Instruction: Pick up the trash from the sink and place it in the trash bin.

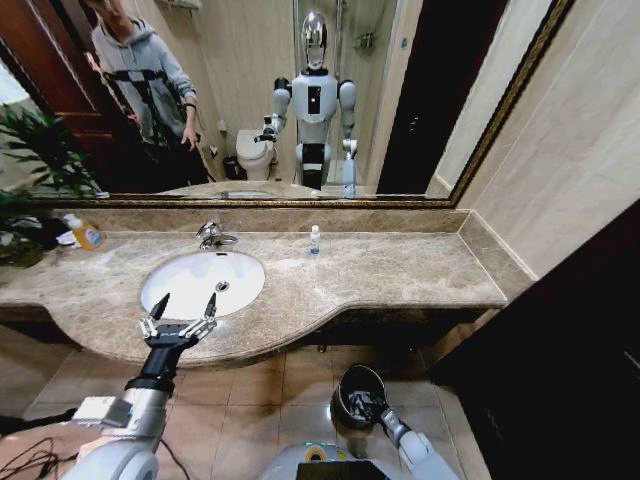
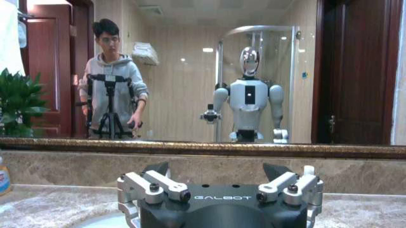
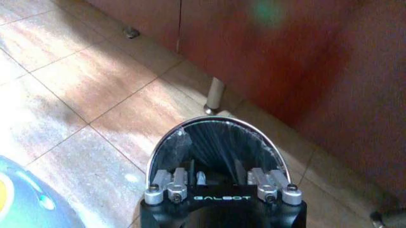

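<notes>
A robot stands at a marble counter (image 1: 400,270) under a wide wall mirror, midway through clearing the sink (image 1: 190,290) into the trash bin (image 1: 350,384). The white oval basin lies just ahead of the robot's left arm, its tap (image 1: 212,236) at the back rim. From the head camera, no scrap can be made out inside the bowl. Whether the step in hand is a release into the bin or a carry is not clear.

The bin sits low on the tiled floor in front of the cabinet, on the robot's right, with its black inside facing up. The right gripper (image 1: 368,405) is at the bin's near edge, and its own camera looks straight over the rim into the dark well (image 3: 216,142). Whether it grips the bin or merely hangs at the rim cannot be told.

The left gripper (image 1: 188,300) hovers over the front lip of the basin with its two dark fingers spread wide. It holds nothing and touches nothing; the wrist camera shows only bare stone and the mirror beyond the jaws.

The one likely piece of trash in sight is a tiny white-capped bottle (image 1: 314,239). It stands upright on the counter near the back wall, right of the tap and well apart from the open gripper. The next move probably calls for drawing the right gripper out of the bin. An orange soap bottle (image 1: 86,234) at the far left of the counter is not part of the job.
</notes>
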Controlling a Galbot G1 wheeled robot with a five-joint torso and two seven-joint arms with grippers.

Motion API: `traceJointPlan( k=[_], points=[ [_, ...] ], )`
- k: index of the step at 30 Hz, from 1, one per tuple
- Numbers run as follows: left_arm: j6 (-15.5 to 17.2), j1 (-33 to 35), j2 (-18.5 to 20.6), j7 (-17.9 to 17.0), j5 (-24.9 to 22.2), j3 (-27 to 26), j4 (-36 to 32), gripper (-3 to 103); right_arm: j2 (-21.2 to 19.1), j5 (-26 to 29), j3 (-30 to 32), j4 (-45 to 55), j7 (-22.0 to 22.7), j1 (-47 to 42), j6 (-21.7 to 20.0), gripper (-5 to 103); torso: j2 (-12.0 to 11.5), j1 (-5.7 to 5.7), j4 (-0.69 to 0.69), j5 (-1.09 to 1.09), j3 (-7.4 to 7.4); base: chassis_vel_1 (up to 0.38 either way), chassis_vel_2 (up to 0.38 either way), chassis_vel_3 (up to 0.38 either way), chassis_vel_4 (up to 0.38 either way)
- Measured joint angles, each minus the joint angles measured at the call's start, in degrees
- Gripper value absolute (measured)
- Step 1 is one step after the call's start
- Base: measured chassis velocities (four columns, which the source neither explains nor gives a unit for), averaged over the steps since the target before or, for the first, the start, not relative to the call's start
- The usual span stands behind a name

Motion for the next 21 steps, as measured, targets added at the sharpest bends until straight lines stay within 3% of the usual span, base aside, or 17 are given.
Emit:
traceJointPlan(
  k=[2, 3, 5, 8, 13, 15, 17, 21],
  points=[
    [0.0, 0.0, 0.0, 0.0, 0.0, 0.0, 0.0, 100, -0.18, 0.59, 0.11, 0.51, 0.01, -0.3, 0.0, 51, 0.0, 0.0, 0.0, 0.01, 0.0, 0.0, 0.0, 0.0, 0.0],
    [0.0, 0.0, 0.0, 0.0, 0.0, 0.0, 0.0, 100, -0.45, 1.41, 0.19, 1.1, 0.04, -0.66, 0.0, 62, 0.0, 0.0, 0.0, 0.01, 0.0, 0.0, 0.0, 0.0, 0.0],
    [0.0, 0.0, 0.0, 0.0, 0.0, 0.0, 0.0, 100, -0.78, 2.02, 0.22, 1.58, 0.05, -1.03, -0.03, 62, 0.0, 0.0, 0.0, 0.01, 0.0, 0.0, 0.0, 0.0, 0.0],
    [0.0, 0.0, 0.0, 0.0, 0.0, 0.0, 0.0, 100, -2.19, 4.17, 0.4, 4.68, 0.09, -3.13, -0.09, 79, 0.0, 0.0, 0.0, 0.02, 0.0, 0.0, 0.0, 0.0, 0.0],
    [0.0, 0.0, 0.0, 0.0, 0.0, 0.0, 0.0, 100, -5.45, 9.3, 2.14, 15.19, 1.46, -9.68, 3.6, 98, 0.0, 0.0, 0.0, 0.01, 0.0, 0.0, 0.0, 0.0, 0.0],
    [0.0, 0.0, 0.0, 0.0, 0.0, 0.0, 0.0, 100, -5.75, 9.84, 2.48, 16.18, 1.9, -10.53, 4.61, 98, 0.0, 0.0, 0.0, -0.02, 0.0, 0.0, 0.0, 0.0, 0.0],
    [0.0, 0.0, 0.0, 0.0, 0.0, 0.0, 0.0, 100, -5.77, 10.29, 4.54, 19.32, 4.55, -12.94, 8.82, 100, 0.0, -0.01, -0.01, 0.01, 0.0, 0.0, 0.0, 0.0, 0.0],
    [0.0, 0.01, 0.0, 0.0, 0.0, 0.0, 0.0, 100, -5.71, 12.28, 5.52, 24.02, 7.73, -15.77, 9.43, 100, 0.0, -0.01, 0.0, 0.01, 0.0, 0.0, 0.0, 0.0, 0.0]
  ],
)
